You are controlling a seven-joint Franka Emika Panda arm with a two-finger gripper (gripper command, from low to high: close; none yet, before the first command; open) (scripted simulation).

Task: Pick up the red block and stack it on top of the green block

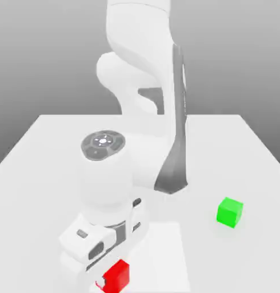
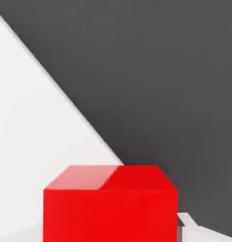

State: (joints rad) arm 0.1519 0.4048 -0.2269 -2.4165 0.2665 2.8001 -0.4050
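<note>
The red block (image 1: 116, 276) sits near the front edge of the white table (image 1: 51, 149), low in the exterior view. My gripper (image 1: 110, 280) reaches down around it, and a white finger (image 1: 99, 284) shows against the block's side. In the hand view the red block (image 2: 110, 203) looms large and close, with a pale fingertip (image 2: 186, 221) touching its side, so the gripper is shut on it. The green block (image 1: 230, 212) stands alone on the table toward the exterior view's right, well apart from the gripper.
The arm's white links (image 1: 142, 68) rise over the middle of the table, behind the hand. In the hand view the table's edge (image 2: 66, 94) runs close past the red block, with dark floor (image 2: 174, 71) beyond it.
</note>
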